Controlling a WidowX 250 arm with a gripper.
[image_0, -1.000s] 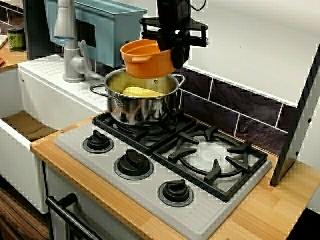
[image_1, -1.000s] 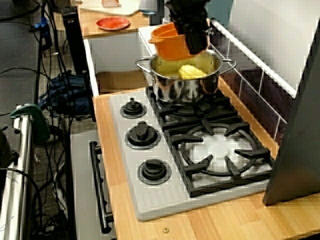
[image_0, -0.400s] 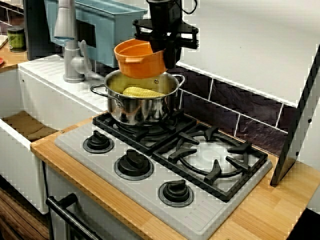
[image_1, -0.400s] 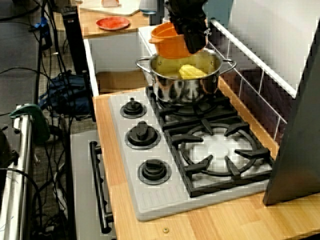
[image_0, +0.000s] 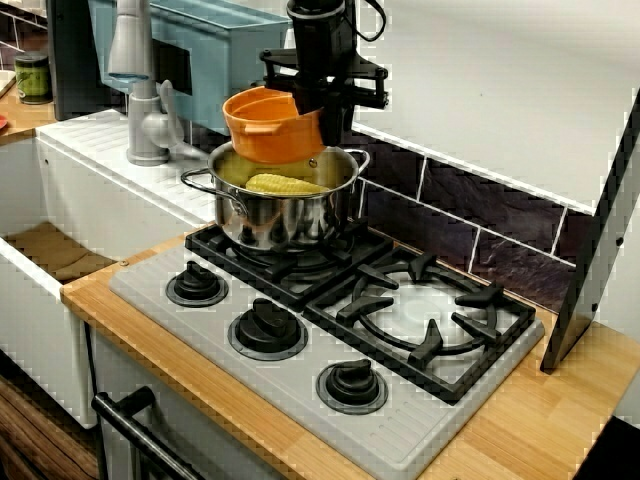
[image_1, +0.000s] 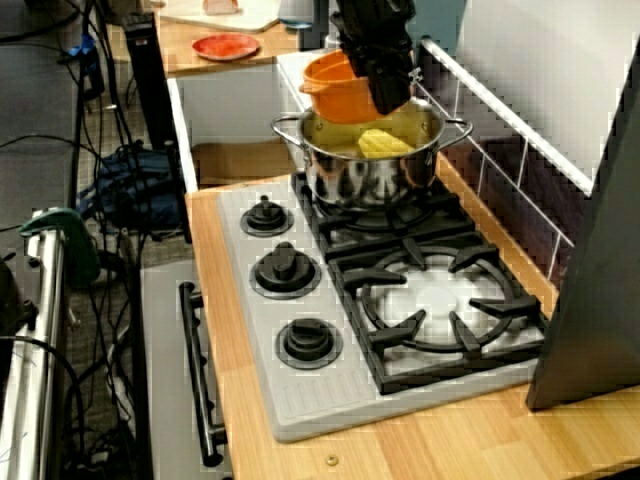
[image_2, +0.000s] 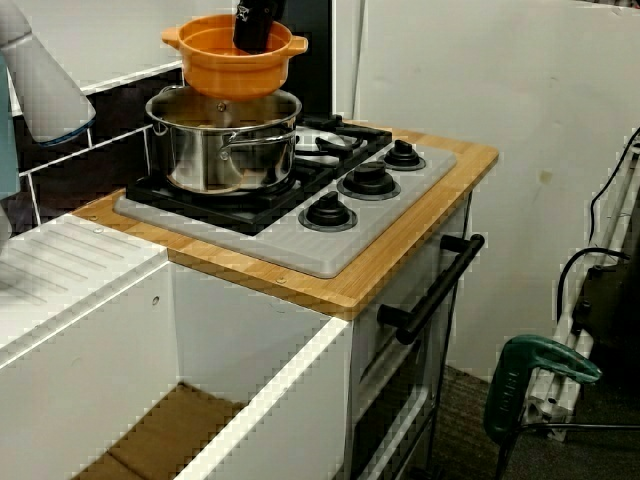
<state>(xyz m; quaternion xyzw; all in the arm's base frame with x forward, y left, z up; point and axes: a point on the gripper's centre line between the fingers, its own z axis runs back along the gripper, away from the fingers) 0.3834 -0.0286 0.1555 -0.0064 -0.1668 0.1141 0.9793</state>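
In the front view my black gripper (image_0: 322, 106) is shut on the right rim of a small orange pot (image_0: 270, 128). It holds the pot in the air over the left part of a steel pot (image_0: 285, 215). The steel pot stands on the stove's back-left burner with a yellow corn cob (image_0: 286, 184) inside. The high side view shows the gripper (image_1: 386, 88), the orange pot (image_1: 338, 90), the corn cob (image_1: 384, 143) and the steel pot (image_1: 370, 180). From the sink side, the gripper (image_2: 256, 38) reaches into the orange pot (image_2: 232, 65) from above.
A grey faucet (image_0: 135, 85) and a white sink (image_0: 60, 255) lie left of the stove. The right burner grate (image_0: 425, 312) is bare, with three knobs (image_0: 265, 330) in front. A dark tiled wall runs behind. A red plate (image_1: 226, 46) sits far back.
My gripper has carried the orange pot leftward, toward the faucet, while staying above the steel pot. The corn cob and steel pot have not moved.
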